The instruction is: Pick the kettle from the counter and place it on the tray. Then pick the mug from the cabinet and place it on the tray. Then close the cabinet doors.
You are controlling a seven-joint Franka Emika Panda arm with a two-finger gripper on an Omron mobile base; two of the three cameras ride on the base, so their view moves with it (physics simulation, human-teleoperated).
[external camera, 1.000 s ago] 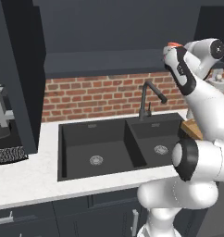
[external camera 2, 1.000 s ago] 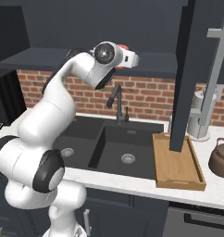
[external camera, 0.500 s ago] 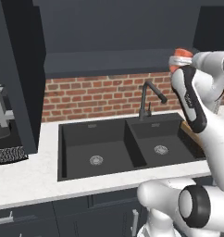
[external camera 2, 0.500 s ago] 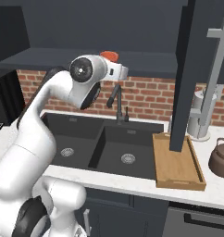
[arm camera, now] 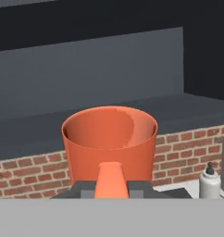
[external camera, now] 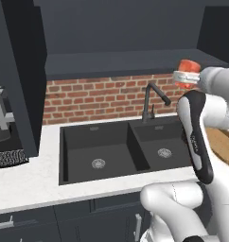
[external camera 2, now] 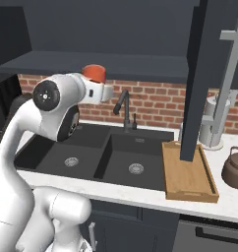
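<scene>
1. Two-finger gripper [external camera 2: 97,84]: clamping shut on the small orange-red cylindrical mug [external camera 2: 94,73], carrying it above the black double sink [external camera 2: 111,155].
2. Light brown wooden tray [external camera 2: 190,173]: lying at four o'clock, awaiting the mug; the next move is swinging across and lowering onto it.

Flat, even rendered lighting fills all three views, without glare or hard shadows. The upper part of each frame, around the dark cabinet [external camera 2: 116,29], stays dim. Edges look sharp, undistorted, slightly pixelated.
</scene>
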